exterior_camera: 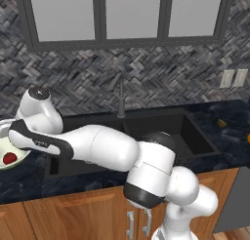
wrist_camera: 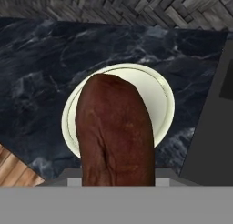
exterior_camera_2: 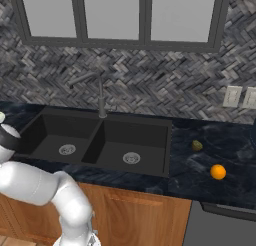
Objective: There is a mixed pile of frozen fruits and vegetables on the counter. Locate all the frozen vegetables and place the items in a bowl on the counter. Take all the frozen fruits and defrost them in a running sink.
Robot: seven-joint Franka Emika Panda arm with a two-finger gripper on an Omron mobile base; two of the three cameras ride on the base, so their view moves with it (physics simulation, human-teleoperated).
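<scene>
Reddish-brown rough oblong vegetable (wrist_camera: 113,132) clamped in fingers, over smooth pale round bowl (wrist_camera: 161,98)

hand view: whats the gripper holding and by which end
The gripper holds the dark brown oblong vegetable by its near end, at the bottom of the hand view; the free end points out over the pale bowl on the counter.

We are in a rendered home kitchen. Evidence: a black double-basin sink (exterior_camera_2: 100,140) with a tall grey faucet (exterior_camera_2: 97,92) is set into a dark marbled stone counter (exterior_camera_2: 220,145) over wooden cabinets (exterior_camera: 73,214). Behind it we see a grey herringbone tile backsplash (exterior_camera_2: 150,90), glass-front wall cabinets (exterior_camera: 122,14) above, and wall outlets (exterior_camera: 233,78).
</scene>
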